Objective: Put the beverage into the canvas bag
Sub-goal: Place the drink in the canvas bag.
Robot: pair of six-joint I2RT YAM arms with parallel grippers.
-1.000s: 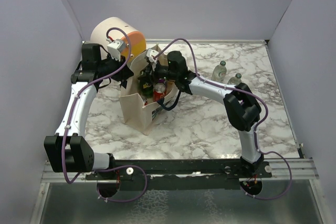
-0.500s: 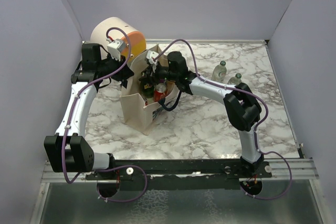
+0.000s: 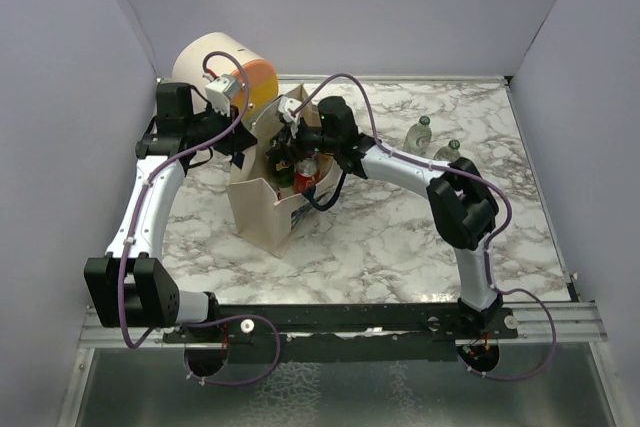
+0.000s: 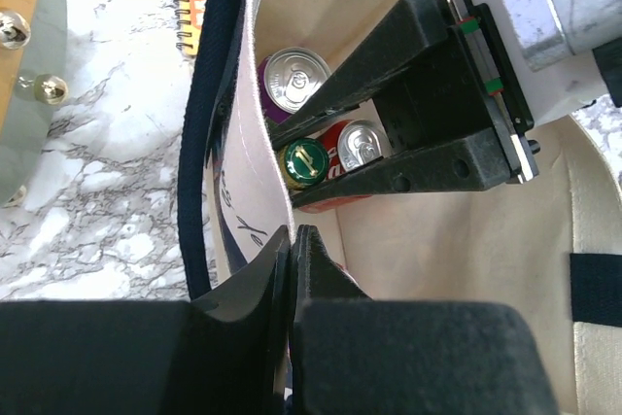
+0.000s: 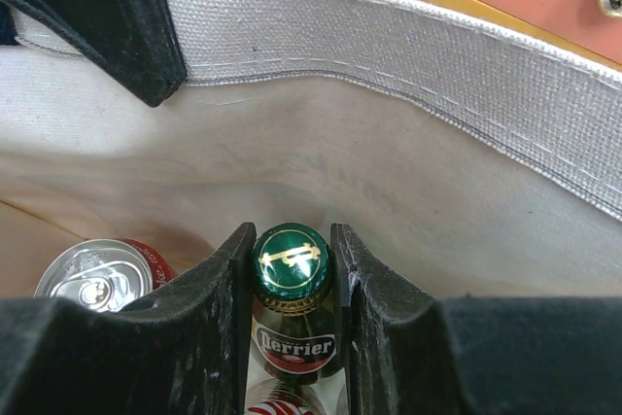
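Gripping a green bottle (image 5: pixel 294 342) just under its cap, the right end effector (image 5: pixel 292 240) reaches down into the open top of the canvas bag (image 3: pixel 262 222). Its two black fingers (image 5: pixel 219 298) stand narrow, one on each side of the neck, and the green cap with its gold mark shows between their tips. The bottle is upright and inside the bag, below the rim, with the bag's pale inner wall just behind it.

A red can (image 5: pixel 97 279) with a silver top stands beside the bottle. In the left wrist view a purple can (image 4: pixel 296 80) sits next to both, all three close together in the bag.

The left end effector (image 4: pixel 293 235) sits at the bag's near rim, beside the dark navy strap. Its fingers are pressed together. Whether cloth is caught between them I cannot tell.

The bag stands on the marble desk (image 3: pixel 400 237), touching or nearly touching the cream-and-orange drum (image 3: pixel 215 62) behind it. Two small bottles (image 3: pixel 420 135) stand well apart from it, on the right side.
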